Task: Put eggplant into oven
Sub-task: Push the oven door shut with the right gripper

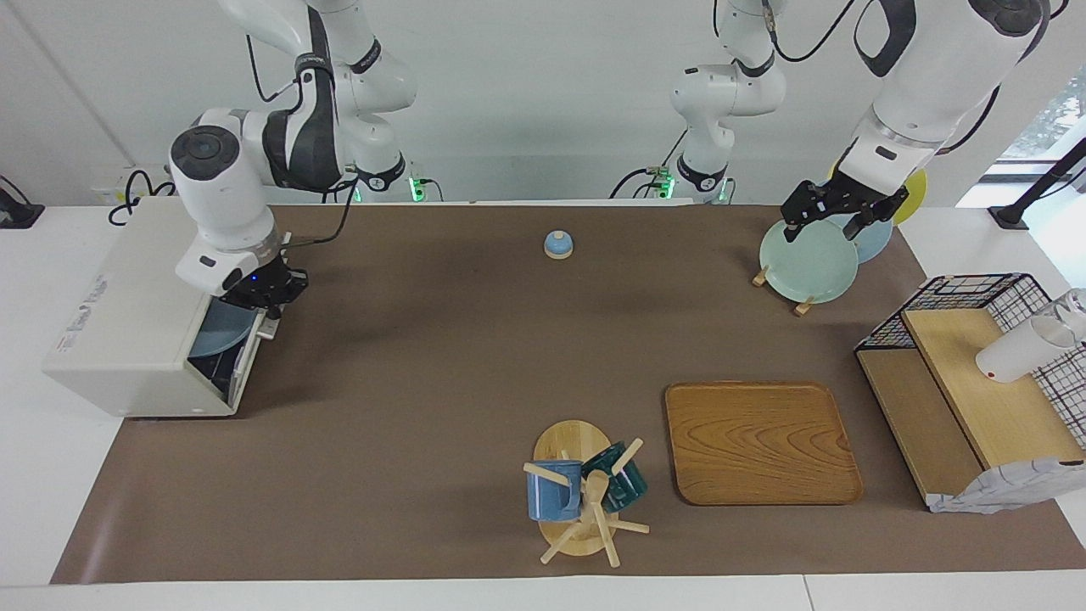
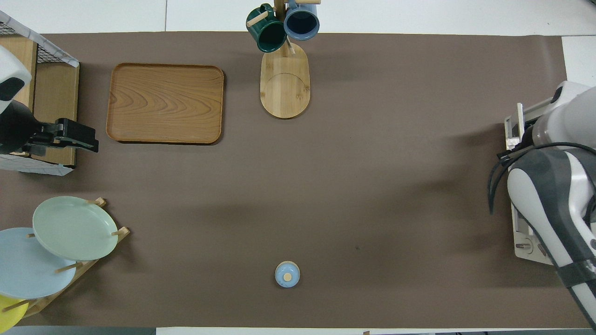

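Only the facing view shows the right hand [image 1: 270, 312] at the oven [image 1: 136, 339] mouth, its grip unreadable.

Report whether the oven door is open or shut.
Partly open. In the facing view the oven door's top edge tilts away from the body, leaving a gap showing the dark inside, with the right tool at that edge.

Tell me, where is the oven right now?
In the facing view the oven sits at the right arm's end of the table, with the right gripper at its door. The left gripper hangs over the plate rack.
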Motion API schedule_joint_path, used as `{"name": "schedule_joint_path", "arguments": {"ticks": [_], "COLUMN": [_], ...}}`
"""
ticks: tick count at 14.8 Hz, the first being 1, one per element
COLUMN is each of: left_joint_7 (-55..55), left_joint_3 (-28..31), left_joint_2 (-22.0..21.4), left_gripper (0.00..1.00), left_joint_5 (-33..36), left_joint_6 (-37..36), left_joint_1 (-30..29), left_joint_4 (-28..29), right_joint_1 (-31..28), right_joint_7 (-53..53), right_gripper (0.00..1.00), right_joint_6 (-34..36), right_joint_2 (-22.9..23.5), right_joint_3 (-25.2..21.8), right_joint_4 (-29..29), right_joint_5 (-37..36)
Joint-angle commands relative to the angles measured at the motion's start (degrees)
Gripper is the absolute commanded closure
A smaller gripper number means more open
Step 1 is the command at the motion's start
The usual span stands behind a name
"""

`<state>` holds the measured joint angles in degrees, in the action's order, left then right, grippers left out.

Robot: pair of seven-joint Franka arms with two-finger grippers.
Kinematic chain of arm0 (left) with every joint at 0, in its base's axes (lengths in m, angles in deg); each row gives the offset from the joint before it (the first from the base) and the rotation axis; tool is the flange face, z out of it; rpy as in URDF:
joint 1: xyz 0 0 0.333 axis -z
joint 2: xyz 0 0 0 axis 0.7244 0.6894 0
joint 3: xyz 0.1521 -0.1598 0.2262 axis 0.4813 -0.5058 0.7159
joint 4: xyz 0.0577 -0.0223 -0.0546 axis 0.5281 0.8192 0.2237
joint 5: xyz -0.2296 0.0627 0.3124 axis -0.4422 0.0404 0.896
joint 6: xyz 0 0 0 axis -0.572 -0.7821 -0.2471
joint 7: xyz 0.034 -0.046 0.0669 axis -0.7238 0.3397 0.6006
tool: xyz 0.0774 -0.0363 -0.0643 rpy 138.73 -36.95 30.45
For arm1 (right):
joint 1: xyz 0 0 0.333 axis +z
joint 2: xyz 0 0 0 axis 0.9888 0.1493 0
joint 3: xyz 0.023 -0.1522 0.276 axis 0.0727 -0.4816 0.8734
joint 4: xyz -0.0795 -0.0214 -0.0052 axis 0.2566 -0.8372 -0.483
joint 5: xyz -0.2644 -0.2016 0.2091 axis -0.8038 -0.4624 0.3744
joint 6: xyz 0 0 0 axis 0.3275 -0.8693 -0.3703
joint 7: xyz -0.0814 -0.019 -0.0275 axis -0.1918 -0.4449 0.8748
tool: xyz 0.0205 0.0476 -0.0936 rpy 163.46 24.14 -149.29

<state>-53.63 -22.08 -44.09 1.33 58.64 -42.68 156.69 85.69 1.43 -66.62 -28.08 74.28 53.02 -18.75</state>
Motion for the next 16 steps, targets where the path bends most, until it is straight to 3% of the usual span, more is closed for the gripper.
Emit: {"name": "schedule_joint_path", "arguments": {"ticks": [1,4,6,12,15,16], "left_joint_7": [0.54,0.54,0.54,0.54,0.54,0.54], "left_joint_3": [-0.65,-0.65,-0.65,-0.74,-0.65,-0.65], "left_joint_2": [-0.10,-0.19,-0.19,-0.19,-0.10,-0.10], "left_gripper": [0.00,0.00,0.00,0.00,0.00,0.00], "left_joint_5": [-0.32,-0.32,-0.32,-0.32,-0.32,-0.32], "left_joint_6": [-0.50,-0.50,-0.59,-0.51,-0.50,-0.50], "left_joint_1": [-0.84,-0.92,-0.92,-0.84,-0.84,-0.84], "left_joint_4": [-0.07,-0.07,-0.07,-0.07,-0.07,-0.07], "right_joint_1": [-4.26,-4.62,-4.62,-4.01,-3.40,-2.52], "right_joint_7": [5.03,5.48,5.13,4.87,1.37,-0.30], "right_gripper": [1.00,1.00,1.00,0.82,0.81,0.76], "right_joint_6": [-0.62,-0.10,4.80,18.52,19.68,19.77], "right_joint_2": [1.13,0.17,0.16,0.43,0.60,0.60], "right_joint_3": [-0.29,-0.29,-0.29,0.23,0.58,1.02], "right_joint_4": [0.13,-0.30,-3.19,-16.72,-17.88,-18.06], "right_joint_5": [-1.40,-1.23,0.69,4.66,4.92,5.53]}}
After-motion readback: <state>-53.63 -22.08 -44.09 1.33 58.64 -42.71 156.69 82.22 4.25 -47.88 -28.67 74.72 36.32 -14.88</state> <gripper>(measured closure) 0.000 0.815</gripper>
